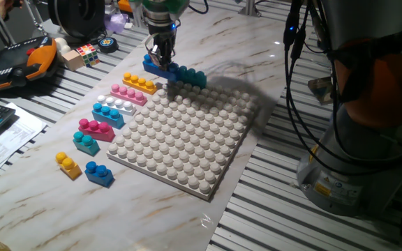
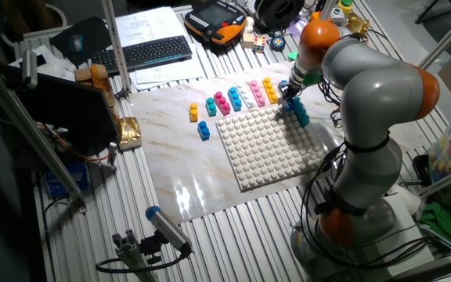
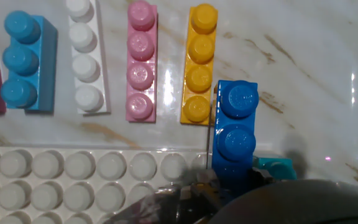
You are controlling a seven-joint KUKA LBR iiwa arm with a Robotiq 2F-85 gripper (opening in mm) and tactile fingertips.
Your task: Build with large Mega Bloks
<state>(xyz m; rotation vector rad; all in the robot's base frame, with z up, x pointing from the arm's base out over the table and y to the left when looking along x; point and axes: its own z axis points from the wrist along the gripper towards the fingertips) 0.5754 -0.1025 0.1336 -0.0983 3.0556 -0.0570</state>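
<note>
Early going: baseplate (image 1: 187,139) bare but for a teal brick.
End effector (image 1: 163,56) clamps the blue brick (image 1: 160,67) at its edge; others wait loose.

A pale marble-patterned tabletop (image 1: 187,216) sits over a ribbed metal surface. In the middle of one fixed view lies a large white studded baseplate (image 1: 187,136). Left of it, directly on the marble, runs a row of chunky plastic bricks: orange-yellow four-stud brick (image 1: 139,84), pink four-stud brick (image 1: 128,93), white brick (image 1: 116,104), light blue brick (image 1: 108,114), magenta brick (image 1: 96,128), teal brick (image 1: 86,142), small yellow brick (image 1: 68,164), small blue brick (image 1: 99,173).
</note>
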